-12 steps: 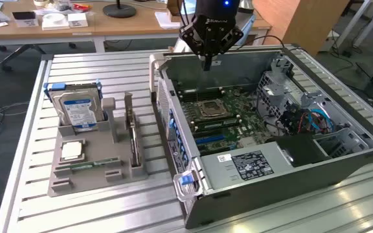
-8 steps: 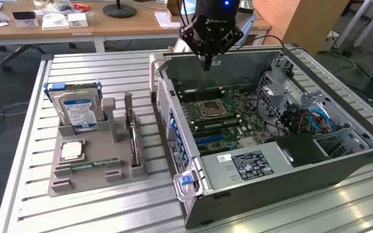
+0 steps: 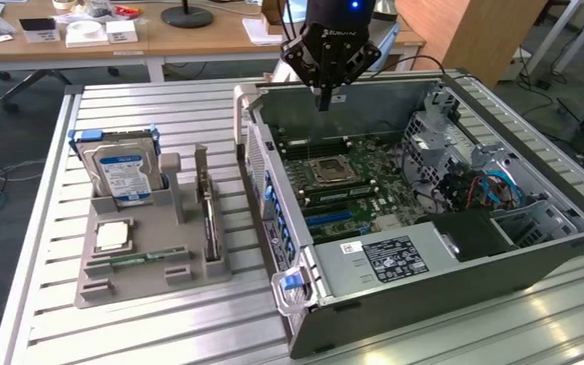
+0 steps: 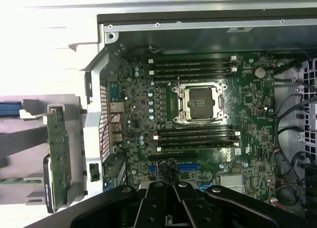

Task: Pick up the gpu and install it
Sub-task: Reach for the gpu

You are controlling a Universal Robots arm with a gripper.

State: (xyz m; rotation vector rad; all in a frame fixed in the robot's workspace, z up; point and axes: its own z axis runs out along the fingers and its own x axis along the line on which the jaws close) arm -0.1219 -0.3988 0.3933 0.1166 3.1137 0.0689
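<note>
The gpu (image 3: 207,217) stands edge-on in a slot of the grey holder (image 3: 140,285), at the exterior view's left of the open computer case (image 3: 455,293). In the wrist view the gpu (image 4: 59,153) appears as a green card with a metal end, outside the case wall. My gripper (image 3: 324,100) hangs above the far end of the case, over the motherboard (image 3: 348,179), well apart from the gpu. Its fingers (image 4: 163,198) are shut together with nothing between them. Blue expansion slots (image 4: 188,166) lie on the motherboard (image 4: 198,134) just ahead of the fingertips.
A silver hard drive (image 3: 119,173) with a blue-white label stands in the holder, with a processor chip (image 3: 112,236) and a green memory stick (image 3: 142,258) nearby. Cables and a drive cage (image 3: 474,182) fill the case's right side. A desk (image 3: 119,38) stands behind.
</note>
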